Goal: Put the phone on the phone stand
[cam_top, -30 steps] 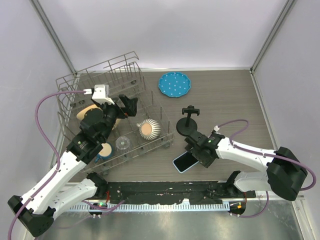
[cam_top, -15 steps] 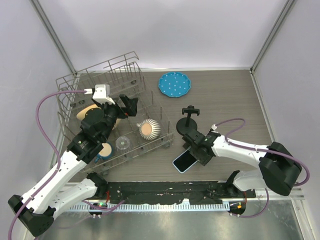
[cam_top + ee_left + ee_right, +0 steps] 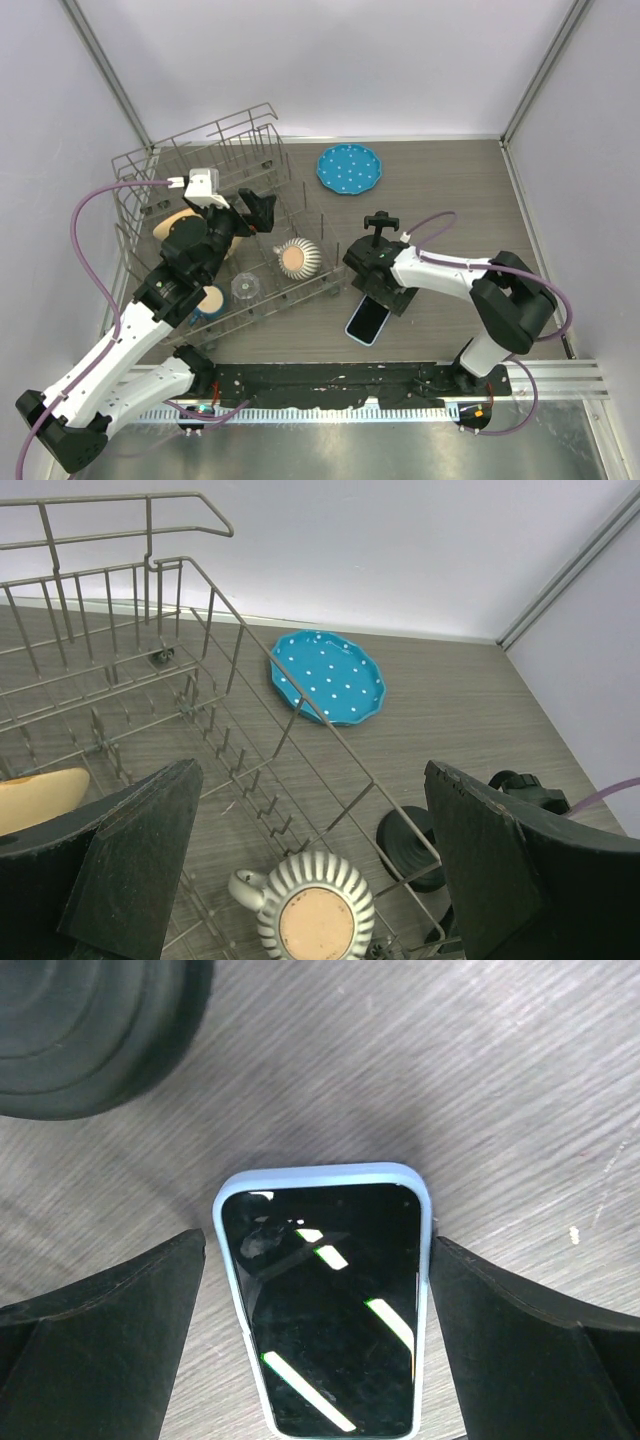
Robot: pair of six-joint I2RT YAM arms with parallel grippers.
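**Straddling the phone on the worktop, both grippers open**

Starting at the left, the left arm reaches over a wire dish rack (image 3: 100, 498) that takes up the left part of the worktop (image 3: 470, 200). The left gripper (image 3: 256, 213) hangs above the rack with its jaws spread wide and nothing between them. In its wrist view the two dark fingers frame the rack's tines. Inside the rack, a ribbed white mug (image 3: 297, 258) stands with its tan end facing up at the camera, and a small clear glass (image 3: 246, 287) sits just left of it.

Further right, near the back of the worktop, a blue dotted plate (image 3: 350, 168) lies flat, well apart from everything else. Nearer than the plate, the phone stand (image 3: 380, 225) is upright beside the rack's right end. Its clamp cradle holds nothing, and its round base is largely covered by the right arm in the overhead view.

The phone (image 3: 330, 1310) lies flat and screen-up on the worktop, just nearer than the stand's base. The right gripper (image 3: 385, 298) is lowered over the phone's far end with its jaws wide apart. One finger stands just beside each long edge, and whether they touch those edges cannot be told.
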